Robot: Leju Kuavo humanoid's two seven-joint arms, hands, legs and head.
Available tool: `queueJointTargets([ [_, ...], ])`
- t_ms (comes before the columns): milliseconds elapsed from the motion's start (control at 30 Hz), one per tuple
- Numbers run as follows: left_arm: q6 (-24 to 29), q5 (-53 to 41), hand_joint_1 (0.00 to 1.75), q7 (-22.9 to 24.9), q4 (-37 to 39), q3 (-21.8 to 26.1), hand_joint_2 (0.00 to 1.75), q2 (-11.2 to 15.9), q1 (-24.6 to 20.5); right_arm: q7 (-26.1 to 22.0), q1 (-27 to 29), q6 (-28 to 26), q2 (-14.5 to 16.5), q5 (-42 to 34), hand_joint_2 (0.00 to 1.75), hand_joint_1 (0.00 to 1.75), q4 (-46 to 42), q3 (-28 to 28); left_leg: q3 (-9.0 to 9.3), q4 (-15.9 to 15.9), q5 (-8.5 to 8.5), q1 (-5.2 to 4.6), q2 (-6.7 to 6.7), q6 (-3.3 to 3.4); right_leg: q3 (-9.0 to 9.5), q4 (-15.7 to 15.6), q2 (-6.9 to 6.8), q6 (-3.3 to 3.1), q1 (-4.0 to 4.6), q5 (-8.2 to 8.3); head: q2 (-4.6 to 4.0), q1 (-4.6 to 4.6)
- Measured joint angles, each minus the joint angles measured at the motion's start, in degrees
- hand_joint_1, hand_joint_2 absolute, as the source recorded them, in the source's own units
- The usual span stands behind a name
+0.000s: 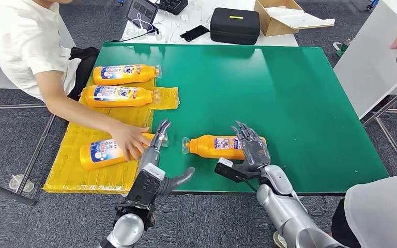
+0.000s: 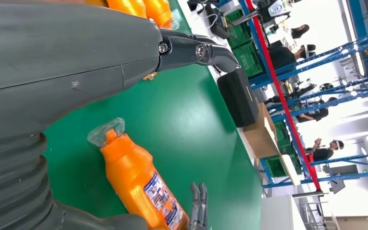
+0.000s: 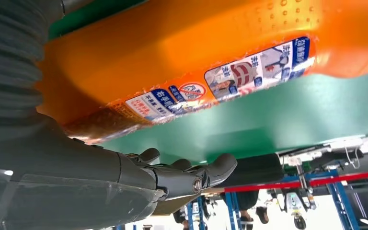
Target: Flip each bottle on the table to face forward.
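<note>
1. Right hand [image 1: 252, 146] is at the near edge of the green table [image 1: 300, 103]. Its fingers are spread beside the bottom end of one orange bottle [image 1: 218, 146] lying flat. It grips nothing.
2. Left hand [image 1: 155, 157] is open, just beside that bottle's cap.
3. Past the left hand, a person's hand [image 1: 129, 140] lays another bottle [image 1: 99, 153] on the yellow mat [image 1: 82, 173].

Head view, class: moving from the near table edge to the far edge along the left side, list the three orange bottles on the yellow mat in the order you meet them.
The bottle under the person's hand → the middle bottle → the farthest bottle.
</note>
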Motion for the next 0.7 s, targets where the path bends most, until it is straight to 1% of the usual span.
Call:
queueJointTargets([
  [167,0.06,0.19,0.0,-0.02,0.29,-0.32,1.75,-0.01,-0.26,1.21,-0.95,1.13,0.09,0.79,1.75,0.0,2.04,0.56,0.0,0.0,0.0,0.0,0.01,0.0,0.0,0.0,0.0,0.0,0.0,0.0,0.01,0.0],
  [333,0.34,0.65,0.0,-0.04,0.56,-0.42,1.75,0.01,-0.41,6.13,-3.14,6.01,-0.11,3.46,1.75,0.0,3.78,2.33,0.09,0.0,0.0,0.0,0.04,0.0,0.05,-0.01,0.02,0.0,0.0,0.01,0.0,0.0],
  [433,0.95,0.54,0.0,0.03,0.57,-0.4,1.75,0.01,-0.42,10.98,-4.45,8.53,-0.33,5.87,1.75,0.0,4.3,3.83,0.21,0.0,0.0,0.0,0.06,0.0,0.15,-0.01,0.03,0.0,0.0,0.01,0.01,0.0],
  [600,2.21,-0.87,0.0,0.99,0.68,-0.32,1.75,-0.1,-0.43,22.25,-6.48,15.3,-0.45,10.1,1.75,0.0,4.57,6.27,0.5,0.0,-0.02,0.0,0.06,0.01,0.38,-0.04,0.03,-0.03,0.0,-0.02,0.0,0.01],
  [633,2.35,-1.2,0.0,1.14,0.76,-0.28,1.75,-0.18,-0.44,23.71,-6.75,16.57,-0.49,10.44,1.75,0.0,4.56,6.62,0.55,0.0,-0.03,-0.01,0.04,0.01,0.43,-0.05,0.02,-0.03,0.0,-0.03,0.0,0.01],
  [700,2.55,-1.61,0.0,1.26,0.92,-0.18,1.75,-0.35,-0.44,25.02,-7.05,17.93,-0.6,10.63,1.75,0.0,4.55,7.04,0.63,0.0,-0.03,-0.01,0.0,0.02,0.53,-0.05,0.01,-0.02,-0.01,-0.03,0.0,0.01],
])
